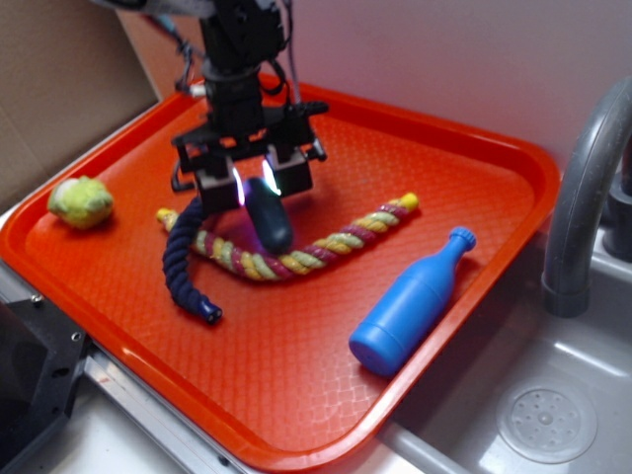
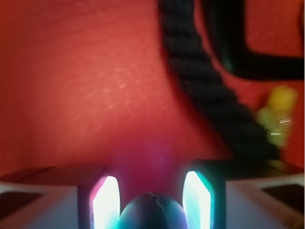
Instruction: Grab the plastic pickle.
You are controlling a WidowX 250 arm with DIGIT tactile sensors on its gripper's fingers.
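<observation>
1. Far left on the orange tray [image 1: 474, 326]: yellow-green fuzzy ball [image 1: 81, 202], well apart from the action and no obstacle.
2. Next rightward: dark navy rope [image 1: 184, 262] curling down toward the tray's front, crossing the left end of the multicoloured rope [image 1: 316, 250].
3. Centre: gripper [image 1: 255, 188] clamped on the plastic pickle [image 1: 267, 215], glowing pads to either side of its upper end; in the wrist view, the rounded dark tip [image 2: 151, 212] wedged between the lit fingers [image 2: 106, 202].
4. Pickle hanging tilted, lower end over the ropes; whether touching them or just clear, not possible to tell.
5. Handling, as a guess: light, stiff, smooth and probably slippery; held near one end, so liable to pivot or slide out. Mid-body the safer hold.
6. Right: blue plastic bottle [image 1: 410, 306] lying on its side, well apart.
7. Surface textured, raised rim all round.
8. Far right: grey faucet [image 1: 583, 188] and sink beside the tray; plain wall behind.
</observation>
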